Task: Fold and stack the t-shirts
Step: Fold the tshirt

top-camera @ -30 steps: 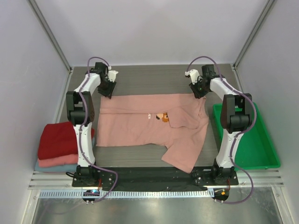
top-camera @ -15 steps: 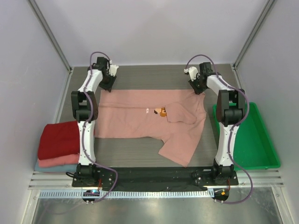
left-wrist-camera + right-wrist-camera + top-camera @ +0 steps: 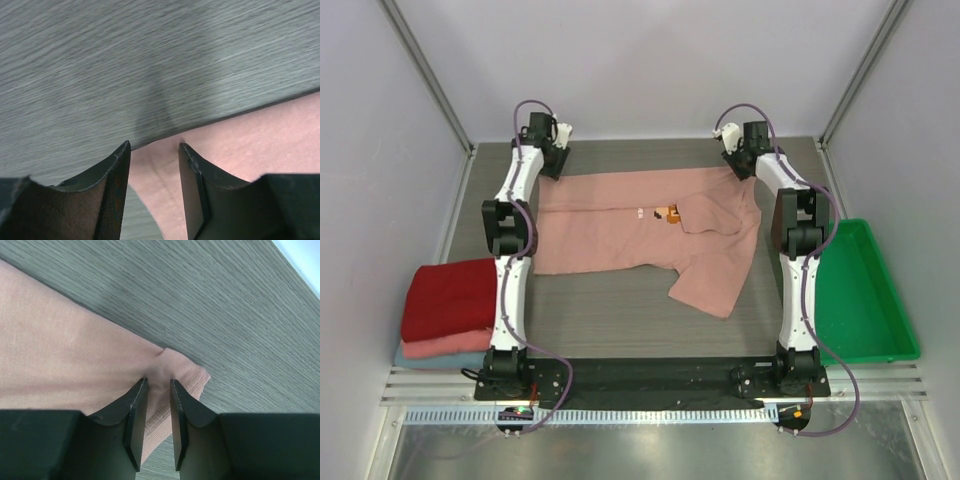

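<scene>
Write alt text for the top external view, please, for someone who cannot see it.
A pink tee lies spread on the table, with the left gripper at its far-left corner and the right gripper at its far-right corner. Folded tees are stacked near left; a green tray sits right.

A bare strip of counter (image 3: 610,325) gives free passage between the near hem of the dusty-pink t-shirt (image 3: 620,240) and the arm bases. The stack of folded t-shirts (image 3: 445,305) blocks the near left corner, and the green tray (image 3: 870,310) fills the right side. The left arm (image 3: 508,260) and right arm (image 3: 800,260) flank the shirt. Their pincers sit near the back wall (image 3: 650,80), with little room beyond.
</scene>
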